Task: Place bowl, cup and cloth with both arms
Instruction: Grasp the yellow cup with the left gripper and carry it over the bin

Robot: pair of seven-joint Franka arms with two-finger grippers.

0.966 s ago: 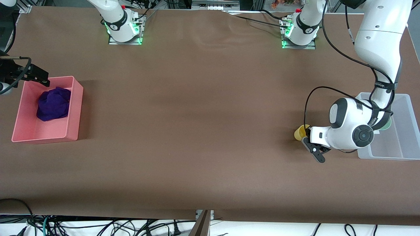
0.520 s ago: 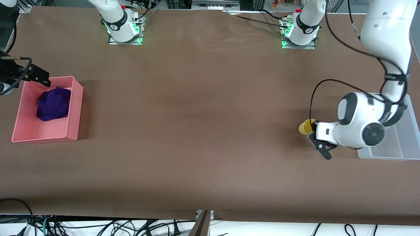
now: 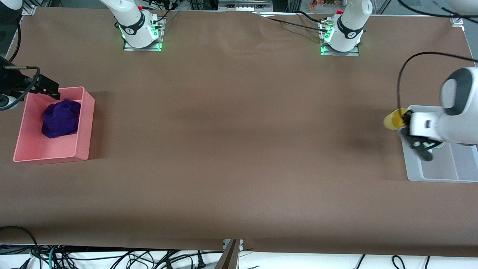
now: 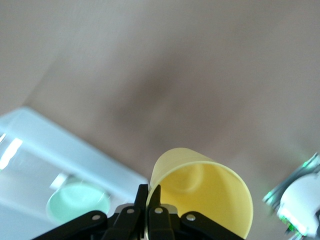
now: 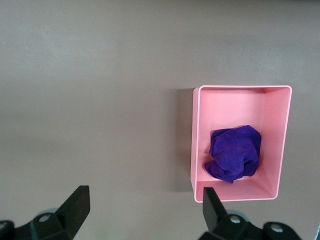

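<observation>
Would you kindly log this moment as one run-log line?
left gripper: shut on cup, over clear bin edge | bowl: in bin | right gripper: open, waiting | cloth: in pink bin

- Cup (image 3: 393, 120): plain yellow, no pattern; same yellow inside and out in the left wrist view (image 4: 205, 197).
- Bowl (image 4: 78, 204): pale sage green, plain.
- Cloth (image 3: 61, 118): deep purple, unpatterned.
- Bin (image 3: 85, 123) holding the cloth, at the right arm's end of the table: solid pink.
- Bin (image 3: 437, 175) holding the bowl, at the left arm's end: translucent white-grey.
- Table (image 3: 231, 142): uniform brown covering.
- Left gripper (image 3: 410, 131): black fingers on a white body.
- Right gripper (image 5: 142, 212): black.
- Arms: white shells, dark grey joints, black cables.
- Arm bases (image 3: 142, 33) along the table's edge farthest from the front camera: white, with green lights.
</observation>
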